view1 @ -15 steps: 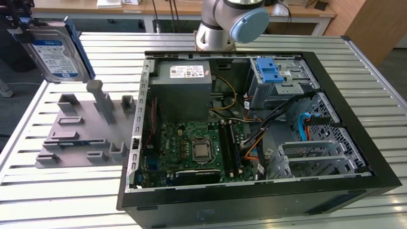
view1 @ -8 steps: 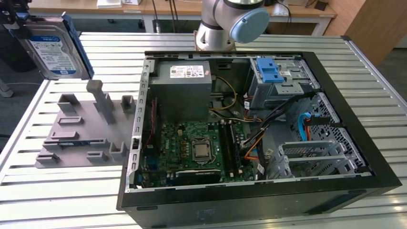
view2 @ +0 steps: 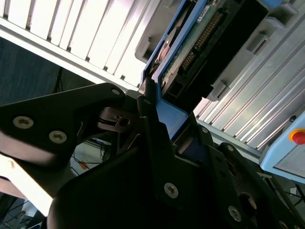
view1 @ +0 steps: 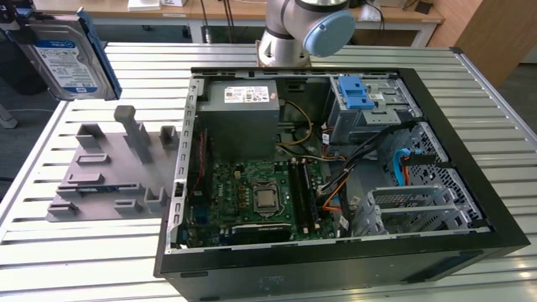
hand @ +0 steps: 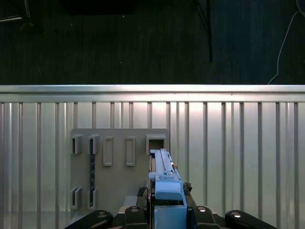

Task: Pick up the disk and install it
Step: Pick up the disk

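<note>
The disk (view1: 71,56) hangs upright in the air at the exterior view's far left, above the slatted table, its blue-and-white label facing the camera and a blue rail along its side. My gripper (view1: 25,22) is shut on its upper end. In the second wrist view my fingers (view2: 151,107) clamp the blue rail, with the disk's (view2: 205,38) circuit-board side and connectors showing. The first wrist view looks down the disk's edge (hand: 164,174) from my gripper (hand: 167,212), over the grey holder plate (hand: 119,167).
An open computer case (view1: 336,264) lies on the table, with a grey power-supply box (view1: 239,110), a motherboard (view1: 260,195) and a drive cage with a blue latch (view1: 356,94). The grey holder plate (view1: 109,170) sits to its left. The arm's base (view1: 290,38) stands behind. The table edge (hand: 152,88) lies beyond the plate.
</note>
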Controlling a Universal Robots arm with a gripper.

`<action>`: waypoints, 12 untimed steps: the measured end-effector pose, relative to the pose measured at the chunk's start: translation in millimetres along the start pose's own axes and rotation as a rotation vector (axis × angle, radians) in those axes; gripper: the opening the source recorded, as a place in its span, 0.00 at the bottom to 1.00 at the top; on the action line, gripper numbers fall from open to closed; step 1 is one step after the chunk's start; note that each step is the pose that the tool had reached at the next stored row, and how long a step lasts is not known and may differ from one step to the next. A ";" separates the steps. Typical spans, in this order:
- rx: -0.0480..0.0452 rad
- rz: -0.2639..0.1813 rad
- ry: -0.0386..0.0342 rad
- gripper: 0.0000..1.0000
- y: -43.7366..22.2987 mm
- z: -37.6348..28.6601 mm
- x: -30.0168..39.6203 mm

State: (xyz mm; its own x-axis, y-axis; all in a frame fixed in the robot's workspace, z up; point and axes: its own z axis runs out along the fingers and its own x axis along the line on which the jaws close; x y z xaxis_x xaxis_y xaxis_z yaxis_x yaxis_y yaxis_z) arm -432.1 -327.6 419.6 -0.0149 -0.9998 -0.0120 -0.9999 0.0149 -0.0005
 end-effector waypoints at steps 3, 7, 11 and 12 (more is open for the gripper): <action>0.0000 0.000 0.0000 0.36 0.0 -4.8 -0.1; -0.0001 0.000 0.0000 0.36 0.0 -11.5 -0.2; 0.0000 0.000 0.0000 0.36 0.0 -18.1 -0.2; 0.0000 0.000 0.0000 0.36 0.0 -19.7 -0.3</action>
State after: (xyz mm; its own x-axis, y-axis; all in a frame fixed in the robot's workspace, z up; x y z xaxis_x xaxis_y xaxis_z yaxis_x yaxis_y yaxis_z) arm -432.1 -327.5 439.3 -0.0149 -0.9998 -0.0119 -0.9999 0.0150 -0.0005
